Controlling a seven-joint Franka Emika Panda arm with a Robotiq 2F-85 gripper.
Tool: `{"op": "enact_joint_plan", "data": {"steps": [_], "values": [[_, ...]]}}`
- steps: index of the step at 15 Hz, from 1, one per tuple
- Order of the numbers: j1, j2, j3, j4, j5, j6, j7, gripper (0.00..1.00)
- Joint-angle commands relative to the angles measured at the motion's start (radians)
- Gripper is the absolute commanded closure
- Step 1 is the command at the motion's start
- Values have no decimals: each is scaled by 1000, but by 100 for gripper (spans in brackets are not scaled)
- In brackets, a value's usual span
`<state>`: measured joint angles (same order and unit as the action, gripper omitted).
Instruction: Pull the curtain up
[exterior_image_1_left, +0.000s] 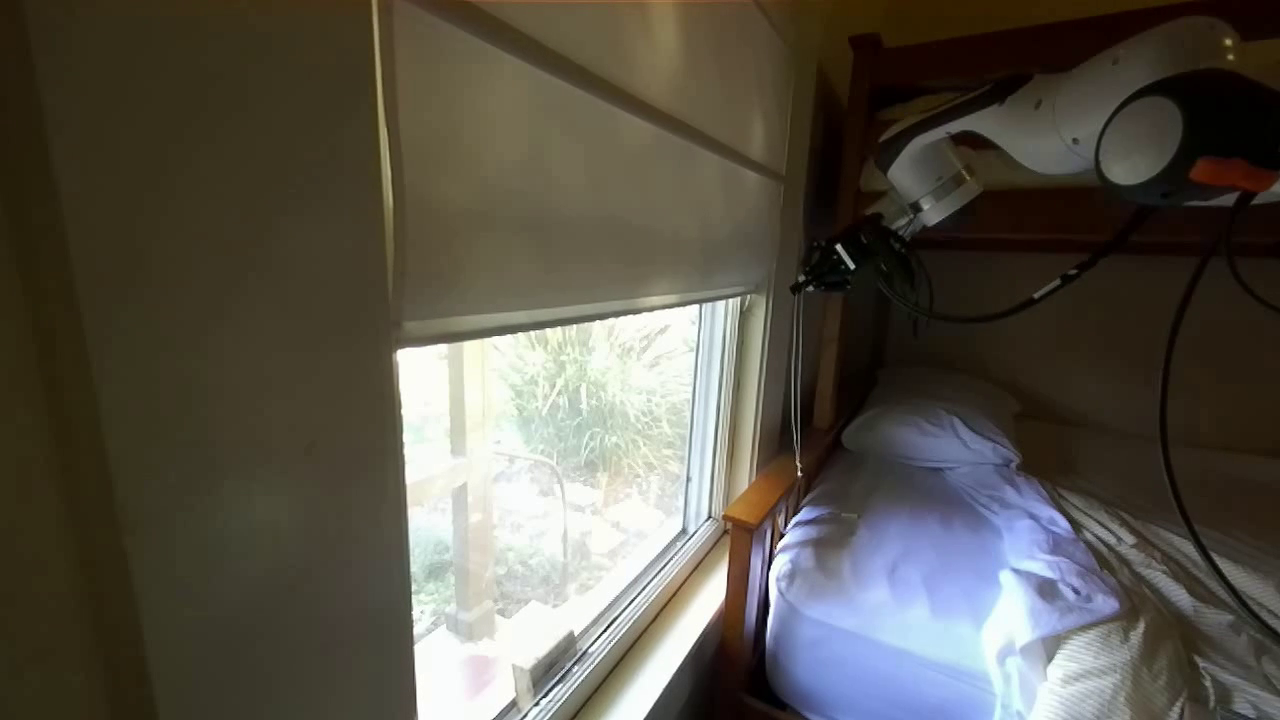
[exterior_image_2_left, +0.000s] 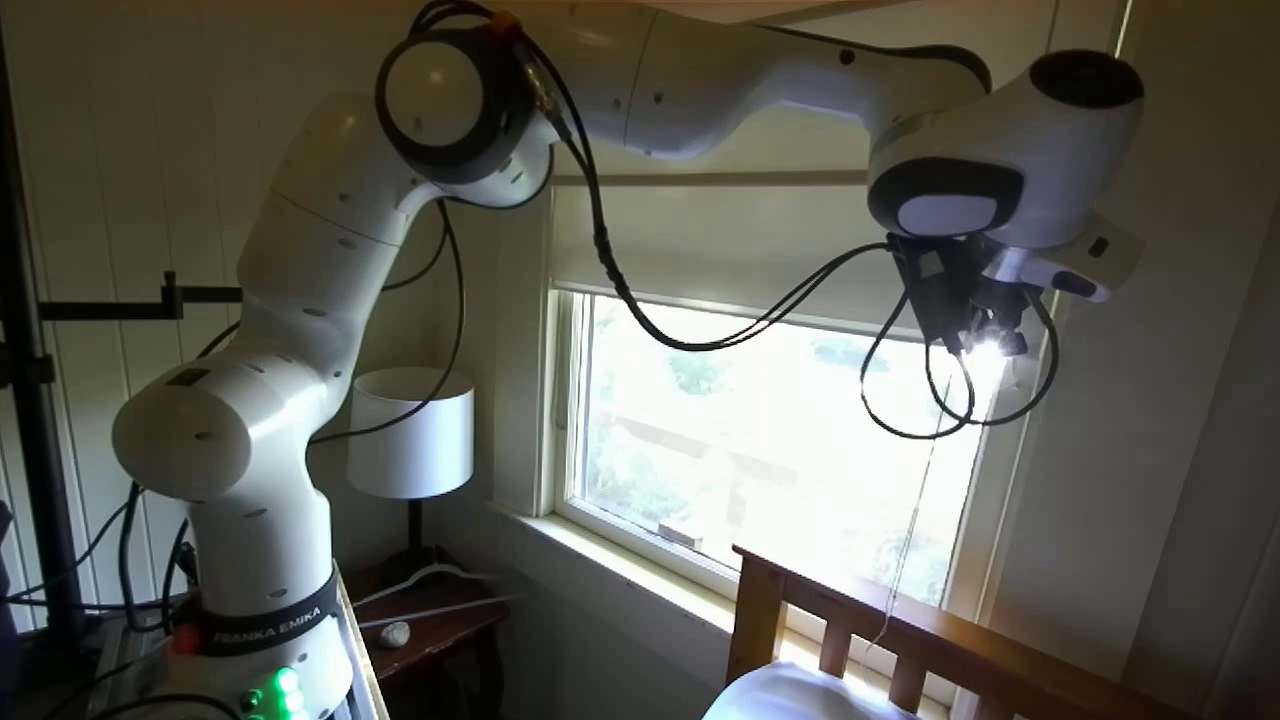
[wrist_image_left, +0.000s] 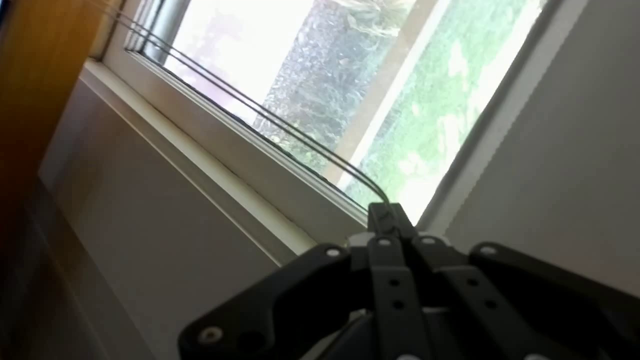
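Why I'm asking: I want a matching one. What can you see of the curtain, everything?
The curtain is a wide, flat, beige-grey shade, fabric by its look, with a horizontal fold across it and a straight, paler hem. It hangs partway down over the window, leaving the lower glass uncovered. Its top edge is unclear. The gripper is closed on a thin cord; no contact with the shade shows.

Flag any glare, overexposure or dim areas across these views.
Both exterior views: the window is overexposed, the outdoors washed out, while the curtain above is dim but readable. In an exterior view, a bright flare glares at the arm's end. In an exterior view, a bright patch lights the bedding. Wrist view: window partly blown out, gripper dark.
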<state>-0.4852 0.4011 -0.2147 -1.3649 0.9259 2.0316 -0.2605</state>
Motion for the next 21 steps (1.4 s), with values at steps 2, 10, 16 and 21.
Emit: {"op": "enact_joint_plan", "data": {"steps": [2,10,16,21], "values": [[53,-199,-50,-187,-248,-15,-59,100],[70,-312,-41,-203,-447,-29,-347,100],[97,-255,-29,-120,-442,-35,-536,100],[107,-255,-27,-115,-454,-23,-546,73]]}}
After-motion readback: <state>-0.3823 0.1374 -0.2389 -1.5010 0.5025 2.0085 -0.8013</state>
